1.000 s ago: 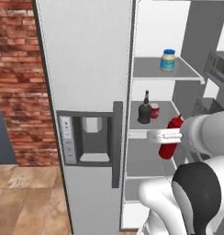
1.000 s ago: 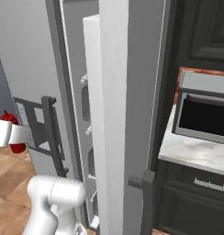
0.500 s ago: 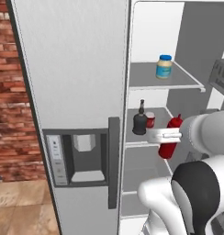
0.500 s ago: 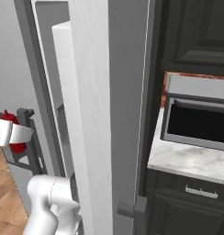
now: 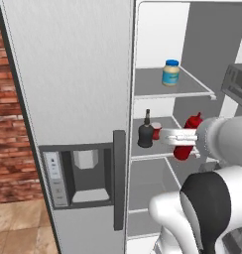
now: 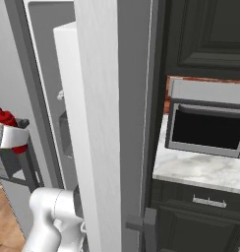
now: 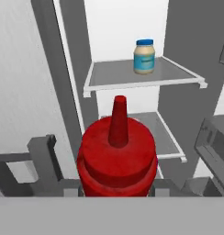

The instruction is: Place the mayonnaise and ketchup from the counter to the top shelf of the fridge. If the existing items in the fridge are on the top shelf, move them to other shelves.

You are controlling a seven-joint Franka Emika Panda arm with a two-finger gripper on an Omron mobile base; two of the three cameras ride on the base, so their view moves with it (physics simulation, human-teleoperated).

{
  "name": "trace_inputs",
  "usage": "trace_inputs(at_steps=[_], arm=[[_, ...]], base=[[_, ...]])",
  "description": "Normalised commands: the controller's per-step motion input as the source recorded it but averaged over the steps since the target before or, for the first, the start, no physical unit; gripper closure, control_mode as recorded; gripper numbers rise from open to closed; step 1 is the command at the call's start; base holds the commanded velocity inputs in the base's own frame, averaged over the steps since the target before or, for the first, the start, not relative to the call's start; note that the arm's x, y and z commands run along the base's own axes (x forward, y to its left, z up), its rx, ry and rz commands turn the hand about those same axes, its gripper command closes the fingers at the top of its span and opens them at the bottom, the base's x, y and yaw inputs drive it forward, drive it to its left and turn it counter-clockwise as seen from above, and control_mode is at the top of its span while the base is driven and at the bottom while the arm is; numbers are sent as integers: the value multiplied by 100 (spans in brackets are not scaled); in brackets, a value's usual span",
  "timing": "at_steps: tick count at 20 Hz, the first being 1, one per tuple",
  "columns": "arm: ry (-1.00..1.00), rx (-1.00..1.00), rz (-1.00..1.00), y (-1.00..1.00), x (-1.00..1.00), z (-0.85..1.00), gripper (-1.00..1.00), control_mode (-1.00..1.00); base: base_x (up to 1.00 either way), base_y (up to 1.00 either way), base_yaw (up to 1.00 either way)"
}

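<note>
The fridge (image 5: 68, 74) stands open. The mayonnaise (image 5: 170, 73) (image 7: 144, 56), a blue-lidded cream jar, stands upright on the top shelf (image 5: 152, 88) (image 7: 118, 75). My gripper (image 5: 180, 136) (image 6: 9, 135) (image 7: 117, 183) is shut on the ketchup (image 5: 186, 130) (image 6: 6, 119) (image 7: 117, 156), an upright red squeeze bottle, held in front of the second shelf, below and right of the mayonnaise. On that second shelf stand the existing items, a squat black bottle (image 5: 146, 133) and, beside it, a small red container (image 5: 156, 131) with a white top.
The fridge's left door with its dark handle (image 5: 119, 183) and dispenser panel (image 5: 78, 173) lies to the left. The open right door (image 6: 112, 123) stands close by my arm. Beyond it are the marble counter (image 6: 200, 167), a microwave (image 6: 205, 125) and dark cabinets (image 6: 210, 34).
The whole picture has shifted as the base drove closer to the fridge, so the shelves look larger. The ketchup stays gripped and upright but sits a little higher relative to the base.
</note>
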Motion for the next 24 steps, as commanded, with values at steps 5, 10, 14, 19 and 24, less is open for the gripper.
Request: trace_inputs(at_steps=[5, 10, 14, 19, 24], arm=[[-17, -1, -19, -15, 30, 87, 100, -100], [0, 0, -7, -79, 12, 70, 100, -100], [1, 0, 3, -94, 3, 17, 100, -100], [-2, 0, 9, -12, 38, 1, 100, -100], [-2, -3, 6, 8, 82, 0, 100, -100]], base=[[0, 0, 0], [0, 0, 0], [0, 0, 0], [0, 0, 0], [0, 0, 0]])
